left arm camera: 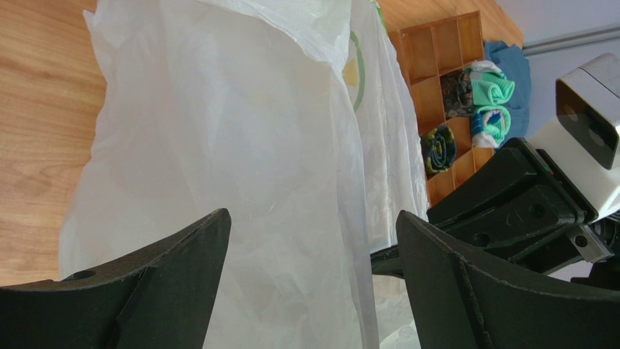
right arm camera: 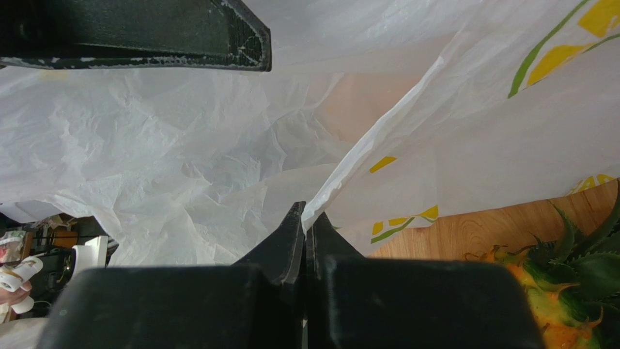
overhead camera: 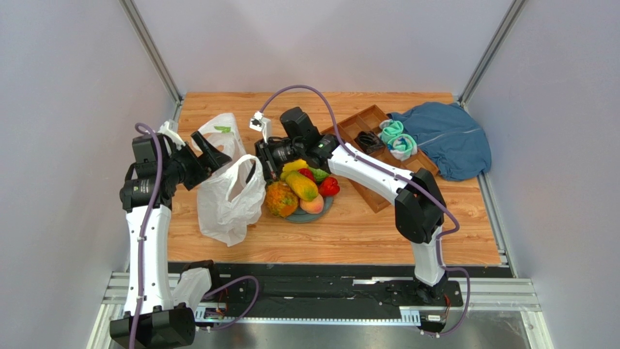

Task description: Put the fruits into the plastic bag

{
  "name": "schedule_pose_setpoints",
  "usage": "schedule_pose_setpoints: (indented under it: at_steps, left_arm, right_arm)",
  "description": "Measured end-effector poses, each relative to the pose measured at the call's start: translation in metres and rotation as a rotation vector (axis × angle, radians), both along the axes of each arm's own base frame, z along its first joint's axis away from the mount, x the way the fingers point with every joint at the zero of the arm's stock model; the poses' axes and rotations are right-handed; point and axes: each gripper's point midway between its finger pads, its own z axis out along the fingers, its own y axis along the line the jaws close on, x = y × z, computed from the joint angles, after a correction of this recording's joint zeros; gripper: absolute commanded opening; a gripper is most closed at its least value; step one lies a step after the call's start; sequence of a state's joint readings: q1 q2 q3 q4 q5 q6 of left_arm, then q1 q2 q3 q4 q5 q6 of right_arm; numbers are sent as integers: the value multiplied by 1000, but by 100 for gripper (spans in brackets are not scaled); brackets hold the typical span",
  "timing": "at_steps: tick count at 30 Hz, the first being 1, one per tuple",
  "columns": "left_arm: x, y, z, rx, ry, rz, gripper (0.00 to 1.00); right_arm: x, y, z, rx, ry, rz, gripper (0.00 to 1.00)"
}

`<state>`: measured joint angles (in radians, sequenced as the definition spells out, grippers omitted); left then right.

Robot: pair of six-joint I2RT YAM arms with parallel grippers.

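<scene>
Only the right wrist view shows the right claw (right arm camera: 305,219) pinched shut on an edge of the bag (right arm camera: 182,167), with the pineapple (right arm camera: 564,313) just beside it. The left wrist view shows the left claw (left arm camera: 313,218) spread wide, with bag film between its fingers. From above, both arms bend inward to the bag, which stands on the table (overhead camera: 364,236) left of the fruits (overhead camera: 304,187) heaped on a plate (overhead camera: 322,211).

Pinches a thin edge of the plastic bag (right arm camera: 182,160) between the 2 closed fingers of the right hand (right arm camera: 306,222). Fills most of the view with crinkled white film, yellow-green print at upper right. Lies at lower right on the wooden table (right arm camera: 444,236), just beside the bag: orange pineapple (right arm camera: 564,313), green crown. Crosses the upper left: black bar (right arm camera: 145,36).
</scene>
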<state>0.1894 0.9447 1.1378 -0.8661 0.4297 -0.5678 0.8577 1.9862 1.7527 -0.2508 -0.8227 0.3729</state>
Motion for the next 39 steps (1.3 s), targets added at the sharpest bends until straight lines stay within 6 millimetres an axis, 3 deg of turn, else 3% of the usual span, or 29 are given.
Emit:
schedule_pose_setpoints:
  at_steps: [6, 13, 15, 16, 17, 19, 20, 21, 26, 32, 34, 39]
  left_arm:
    - [10, -3, -9, -6, 1, -47, 87]
    - [30, -2, -37, -7, 82, -103, 77]
    - [34, -2, -42, -3, 97, -121, 65]
    - [35, -3, -43, -7, 99, -130, 56]
    - [36, -3, -44, -6, 97, -140, 38]
    - [38, -5, -43, -10, 87, -161, 24]
    - [39, -6, -42, -9, 81, -167, 7]
    - [39, -6, -41, -3, 73, -176, 1]
    - [35, 4, -30, 87, 11, -155, 0]
    - [8, 27, 27, 294, -206, -42, 0]
    - [-4, 30, 36, 334, -256, -13, 0]
    - [-30, 41, 19, 390, -256, 64, 0]
  right_arm:
    - [-3, 0, -4, -11, -1, 5, 0]
    - [-6, -1, -7, -22, -4, 14, 0]
    - [-6, -1, -7, -24, -3, 15, 0]
    - [-6, -1, -8, -25, -3, 16, 0]
    - [-7, -1, -8, -26, -4, 16, 0]
    - [-7, -1, -9, -31, -1, 17, 0]
    - [-8, -1, -9, -33, 0, 16, 0]
    - [-8, -1, -10, -36, 1, 15, 0]
    - [-6, 0, -12, -48, -5, -3, 0]
    - [2, 3, -13, -60, -64, -66, 0]
    - [3, 2, -14, -67, -87, -100, 0]
    - [13, -3, -15, -88, -138, -193, 0]
